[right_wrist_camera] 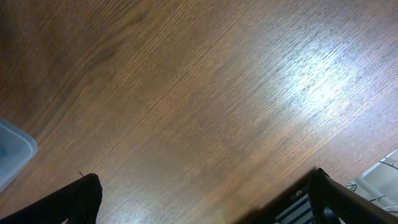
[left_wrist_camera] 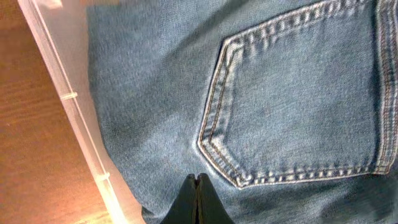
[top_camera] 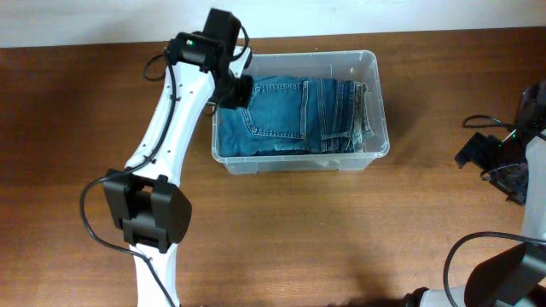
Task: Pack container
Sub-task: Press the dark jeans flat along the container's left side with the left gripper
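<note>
The clear plastic container stands at the back middle of the table, with folded blue jeans lying flat inside it. My left gripper is up above the container's left end. Its fingertips are shut together right over the denim, just below the back pocket, and nothing shows pinched between them. The container's left wall runs beside them. My right gripper hovers over bare table at the far right, open wide and empty. A corner of the container shows at that view's left edge.
The wooden table spreads out in front of the container and to both sides of it. The left arm's base stands at the front left. The right arm's base and its cables occupy the front right corner.
</note>
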`<move>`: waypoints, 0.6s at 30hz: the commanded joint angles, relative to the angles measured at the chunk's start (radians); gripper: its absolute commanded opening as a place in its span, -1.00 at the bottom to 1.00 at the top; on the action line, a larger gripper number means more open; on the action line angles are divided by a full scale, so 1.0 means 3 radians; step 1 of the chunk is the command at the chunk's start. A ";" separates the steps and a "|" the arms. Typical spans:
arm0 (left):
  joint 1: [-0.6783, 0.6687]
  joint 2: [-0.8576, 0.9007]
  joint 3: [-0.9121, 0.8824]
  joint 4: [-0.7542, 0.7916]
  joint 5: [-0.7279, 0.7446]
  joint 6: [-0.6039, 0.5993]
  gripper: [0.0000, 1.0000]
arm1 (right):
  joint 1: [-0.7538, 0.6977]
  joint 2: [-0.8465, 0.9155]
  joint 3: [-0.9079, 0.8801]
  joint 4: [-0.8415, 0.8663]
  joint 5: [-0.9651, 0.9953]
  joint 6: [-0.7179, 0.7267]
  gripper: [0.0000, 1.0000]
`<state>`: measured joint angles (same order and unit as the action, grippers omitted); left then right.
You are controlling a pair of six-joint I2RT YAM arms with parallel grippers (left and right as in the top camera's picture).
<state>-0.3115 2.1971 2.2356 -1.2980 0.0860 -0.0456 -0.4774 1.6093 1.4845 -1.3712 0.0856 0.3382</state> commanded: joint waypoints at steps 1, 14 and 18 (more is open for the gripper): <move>0.0023 0.0009 -0.0069 0.0039 -0.0014 -0.0008 -0.99 | -0.0003 0.0000 -0.0003 0.0001 0.0005 0.0025 0.97; 0.0023 0.0051 -0.0876 0.0716 -0.0023 -0.0032 -0.99 | -0.0003 0.0000 -0.0003 0.0001 0.0005 0.0025 0.97; 0.0023 0.0053 -0.1055 0.0958 -0.0010 -0.0032 -0.99 | -0.0003 0.0000 -0.0003 0.0001 0.0005 0.0025 0.97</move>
<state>-0.3096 2.1975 1.9709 -1.0492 0.0784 -0.0490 -0.4774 1.6093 1.4845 -1.3712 0.0856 0.3374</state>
